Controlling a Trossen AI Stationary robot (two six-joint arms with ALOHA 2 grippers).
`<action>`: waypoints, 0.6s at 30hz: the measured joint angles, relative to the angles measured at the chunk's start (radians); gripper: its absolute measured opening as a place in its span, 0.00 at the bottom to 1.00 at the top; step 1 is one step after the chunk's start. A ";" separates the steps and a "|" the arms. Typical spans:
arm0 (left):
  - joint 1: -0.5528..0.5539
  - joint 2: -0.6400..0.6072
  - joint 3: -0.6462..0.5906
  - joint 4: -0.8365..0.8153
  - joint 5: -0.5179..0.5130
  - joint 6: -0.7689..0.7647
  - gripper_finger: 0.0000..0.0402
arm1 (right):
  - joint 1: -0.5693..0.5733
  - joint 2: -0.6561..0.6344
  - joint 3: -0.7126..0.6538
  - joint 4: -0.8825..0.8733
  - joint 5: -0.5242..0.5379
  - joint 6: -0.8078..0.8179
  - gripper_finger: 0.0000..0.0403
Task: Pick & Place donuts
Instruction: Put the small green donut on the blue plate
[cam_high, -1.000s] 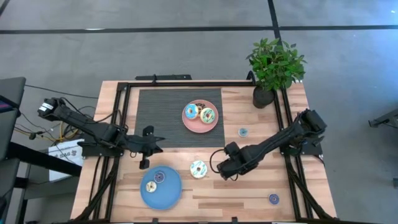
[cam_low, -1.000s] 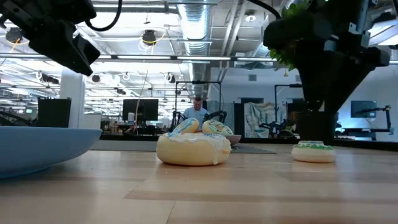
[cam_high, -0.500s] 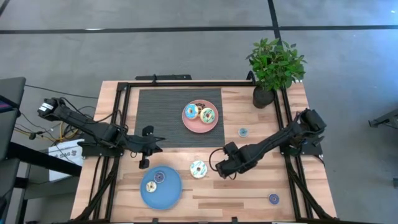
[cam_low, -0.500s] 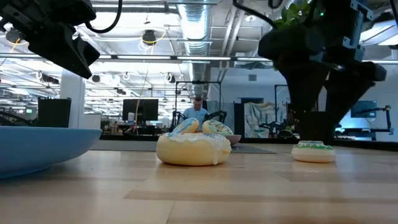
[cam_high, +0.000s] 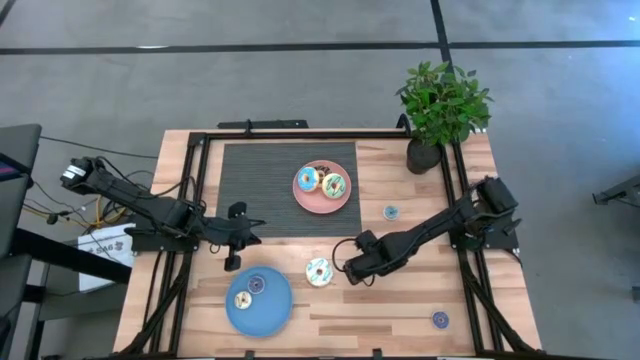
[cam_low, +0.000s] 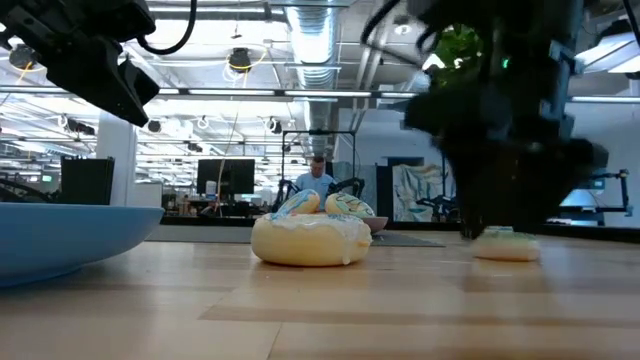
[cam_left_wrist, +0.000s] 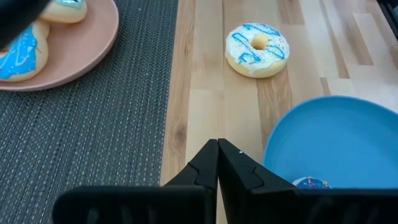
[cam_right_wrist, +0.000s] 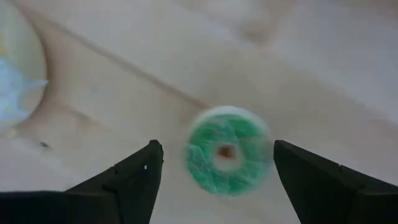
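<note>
Partly hidden: green donut (cam_right_wrist: 227, 151) under open right claw (cam_right_wrist: 214, 171).

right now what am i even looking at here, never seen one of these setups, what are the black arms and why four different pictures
These are two robot arms at a wooden table, each ending in a two-finger gripper. One picture looks straight down from above, one looks level across the table top, and two come from cameras on the arms' wrists.

On the table lie a pink plate with donuts, a blue plate with two more, a white-iced donut with blue drizzle, a few small donuts and a potted plant.

The left gripper waits over the edge of the dark mat, fingers shut, holding nothing. The right gripper is open above a small green donut, which shows between its fingers. It holds nothing yet.
</note>
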 joint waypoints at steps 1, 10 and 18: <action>0.000 0.000 0.000 0.002 -0.001 0.000 0.00 | 0.000 0.016 -0.002 0.001 -0.010 -0.008 0.73; 0.000 0.000 0.000 0.005 -0.001 -0.021 0.00 | 0.023 0.037 0.000 0.000 0.039 0.054 0.73; 0.000 0.000 0.000 0.004 -0.001 -0.021 0.00 | 0.025 0.022 -0.005 -0.034 0.108 0.036 0.73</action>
